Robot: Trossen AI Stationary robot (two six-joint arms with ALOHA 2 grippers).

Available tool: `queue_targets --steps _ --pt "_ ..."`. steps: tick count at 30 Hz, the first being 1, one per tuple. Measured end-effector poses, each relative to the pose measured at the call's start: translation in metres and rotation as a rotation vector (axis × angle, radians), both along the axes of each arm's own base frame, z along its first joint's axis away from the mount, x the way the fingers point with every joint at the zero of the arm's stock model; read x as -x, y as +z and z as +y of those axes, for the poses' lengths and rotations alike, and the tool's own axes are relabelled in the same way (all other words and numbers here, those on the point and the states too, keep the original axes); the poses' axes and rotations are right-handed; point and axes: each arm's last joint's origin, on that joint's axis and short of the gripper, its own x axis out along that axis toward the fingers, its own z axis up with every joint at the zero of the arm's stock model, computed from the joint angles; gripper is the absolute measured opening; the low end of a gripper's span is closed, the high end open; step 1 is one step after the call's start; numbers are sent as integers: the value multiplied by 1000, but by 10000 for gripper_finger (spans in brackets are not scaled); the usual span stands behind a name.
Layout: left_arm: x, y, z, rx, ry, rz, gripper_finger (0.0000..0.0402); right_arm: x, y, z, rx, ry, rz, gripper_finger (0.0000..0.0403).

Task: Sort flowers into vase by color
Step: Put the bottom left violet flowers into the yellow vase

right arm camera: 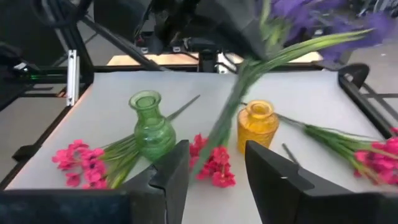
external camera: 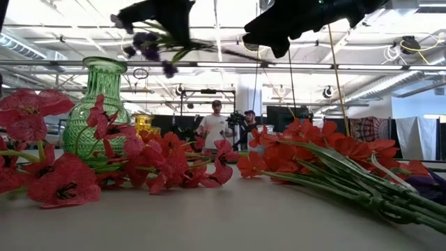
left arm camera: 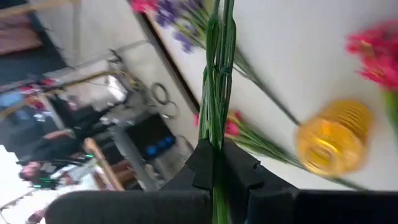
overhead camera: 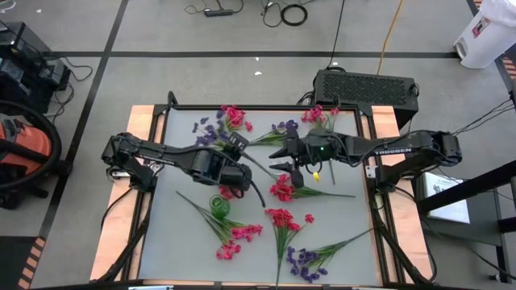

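Left end effector (overhead camera: 242, 153) clamped shut mid-table, right end effector (overhead camera: 282, 159) parted, facing it.

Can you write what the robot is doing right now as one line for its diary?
left gripper: shut on purple flower, lifted | right gripper: open, empty | green vase, yellow vase: upright, empty

Both arms matte black w/ chunky joints; right arm (overhead camera: 403, 149) has white lettering, green LED.

Table: I see a pale grey top (overhead camera: 169, 242) in a black frame.
Vases: green vase (right arm camera: 151, 127) and yellow vase (right arm camera: 257, 126) stand upright near the middle.
Flowers: pink sprigs (overhead camera: 282, 219) and purple sprigs (overhead camera: 304, 263) lie scattered around them on my table.
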Motion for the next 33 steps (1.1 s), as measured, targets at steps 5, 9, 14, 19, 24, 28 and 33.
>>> queue_targets --steps 5,9,14,19,24,28,33 --pt "-14 6 -2 -30 -78 -91 13 1 -3 5 -27 7 39 148" --pt "-22 10 -4 -56 -137 -131 13 1 -4 4 -70 -7 47 148" --pt "-28 12 -5 -74 -170 -155 13 1 -4 5 -100 -16 52 148" --pt "-30 8 -5 -69 -162 -149 13 1 -4 5 -100 -16 55 130" --pt "-30 7 -6 -66 -163 -146 13 1 -4 4 -95 -18 55 70" --pt "-30 7 -6 -49 -137 -170 19 1 -5 4 -91 -24 61 13" --pt "-29 8 -14 -46 -151 -186 68 1 -5 4 -82 -18 61 5"
